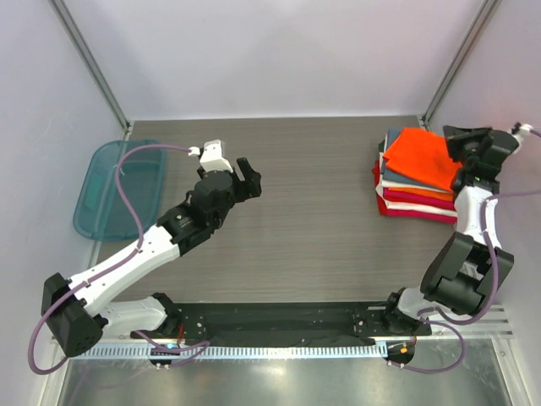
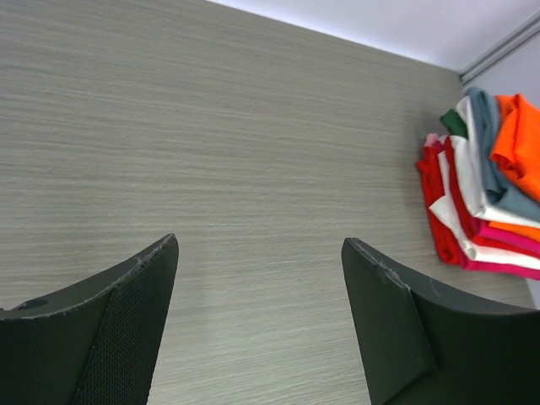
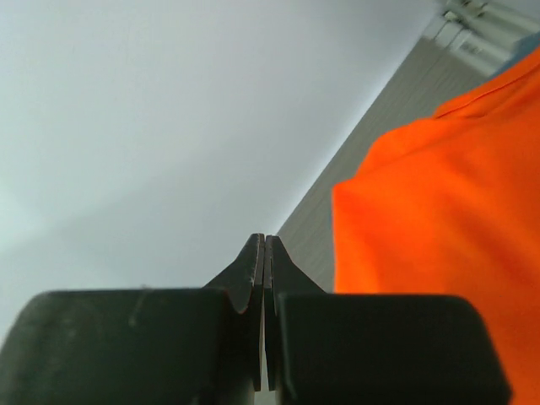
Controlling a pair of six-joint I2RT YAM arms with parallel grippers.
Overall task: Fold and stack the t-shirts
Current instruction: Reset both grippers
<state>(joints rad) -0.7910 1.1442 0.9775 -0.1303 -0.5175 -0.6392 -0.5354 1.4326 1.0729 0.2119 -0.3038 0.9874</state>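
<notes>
The t-shirts lie folded in one stack (image 1: 414, 182) at the table's right side, with crimson, white, orange and blue-grey layers. A bright orange t-shirt (image 1: 427, 156) is on top. My right gripper (image 1: 455, 139) hovers at the stack's far right corner. In the right wrist view it (image 3: 265, 240) is shut with nothing between the fingers, and the orange t-shirt (image 3: 439, 219) lies just to its right. My left gripper (image 1: 249, 179) hangs over the middle-left of the table, open and empty (image 2: 260, 241). From there the stack (image 2: 481, 202) is far off to the right.
A translucent teal tub (image 1: 118, 188) sits on the table at its left edge. A black strip (image 1: 279, 326) runs along the near edge between the arm bases. Grey walls close in the back and sides.
</notes>
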